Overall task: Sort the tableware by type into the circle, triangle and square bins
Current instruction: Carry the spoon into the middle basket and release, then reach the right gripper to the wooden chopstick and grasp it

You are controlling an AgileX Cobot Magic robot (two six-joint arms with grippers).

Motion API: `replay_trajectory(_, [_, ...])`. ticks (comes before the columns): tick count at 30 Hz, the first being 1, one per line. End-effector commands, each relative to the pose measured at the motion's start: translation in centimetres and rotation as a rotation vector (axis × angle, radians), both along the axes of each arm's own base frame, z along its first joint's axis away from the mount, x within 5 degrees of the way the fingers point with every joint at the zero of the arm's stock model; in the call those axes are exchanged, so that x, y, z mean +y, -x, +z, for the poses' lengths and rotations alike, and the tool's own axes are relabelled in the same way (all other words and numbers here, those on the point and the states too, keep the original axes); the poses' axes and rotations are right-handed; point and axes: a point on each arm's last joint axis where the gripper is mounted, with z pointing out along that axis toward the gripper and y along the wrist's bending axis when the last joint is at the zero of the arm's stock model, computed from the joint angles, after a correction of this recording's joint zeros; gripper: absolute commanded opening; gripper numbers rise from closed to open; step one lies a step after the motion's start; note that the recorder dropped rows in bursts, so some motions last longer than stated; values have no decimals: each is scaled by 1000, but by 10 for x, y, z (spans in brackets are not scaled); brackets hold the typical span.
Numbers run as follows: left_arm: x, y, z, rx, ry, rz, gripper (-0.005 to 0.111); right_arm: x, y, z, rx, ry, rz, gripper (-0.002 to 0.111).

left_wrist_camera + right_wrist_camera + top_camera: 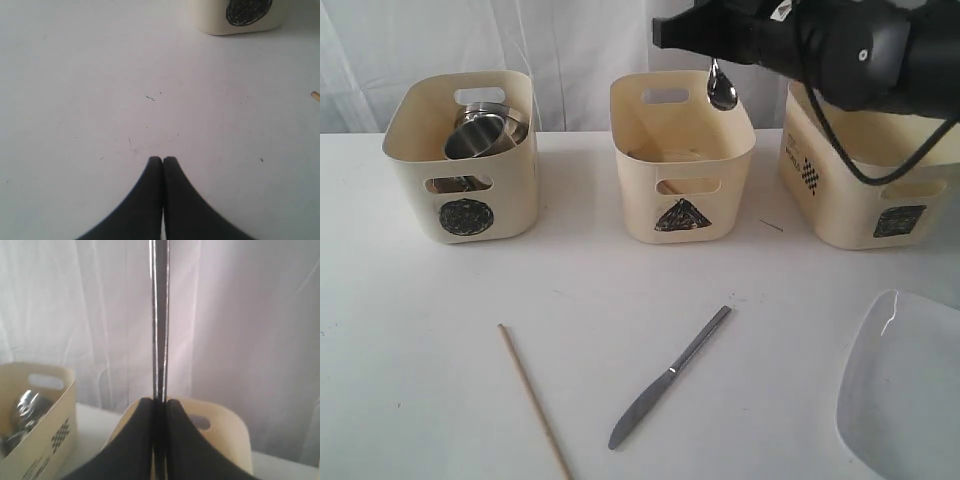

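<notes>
My right gripper [712, 58] hangs above the triangle bin [682, 160], shut on a thin steel utensil [721, 90] whose rounded end points down; no tines show. Seen edge-on in the right wrist view, that utensil [160, 315] runs out from between the shut jaws [160, 401]. Steel cups [480, 132] lie in the circle bin [465, 160]. The square bin [875, 180] stands at the right, partly behind the arm. On the table lie a steel knife [670, 375], a wooden chopstick [533, 398] and the white plate [905, 385]. My left gripper [163, 159] is shut with nothing in it, over bare table.
The left wrist view shows the circle bin's base [240, 15] ahead and a chopstick tip [315, 95] at the frame edge. A white curtain [570, 40] hangs behind the bins. The plate overhangs the frame's lower right corner.
</notes>
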Motion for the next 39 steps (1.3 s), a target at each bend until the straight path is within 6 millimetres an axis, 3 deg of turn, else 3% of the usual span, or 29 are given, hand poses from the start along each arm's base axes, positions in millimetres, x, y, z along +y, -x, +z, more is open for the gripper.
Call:
replay_trajectory(1, [0,0,-1,-1,11,4,0,-4,-23,-20,-137,-23,-75,0])
replay_trajectory(6, [0,0,-1,-1,11,4,0,1,-36,-59,-45,17,-65,2])
replay_trajectory(10, [0,0,-1,-1,11,4,0,2,-39,-72,-1,29,-60,15])
replay_trajectory(14, [0,0,-1,-1,11,4,0,2,-39,-71,-3,28,-60,28])
replay_trajectory(22, [0,0,-1,-1,11,4,0,1,-21,-42,75,28,-15,29])
replay_trajectory(27, [0,0,-1,-1,11,4,0,0,6,-13,197,32,49,29])
replay_trajectory(31, [0,0,-1,-1,11,4,0,-1,40,1,439,-36,108,29])
replay_trajectory(35, [0,0,-1,-1,11,4,0,3,71,-1,706,-61,191,29])
replay_trajectory(39, [0,0,-1,-1,11,4,0,29,108,-17,986,44,394,25])
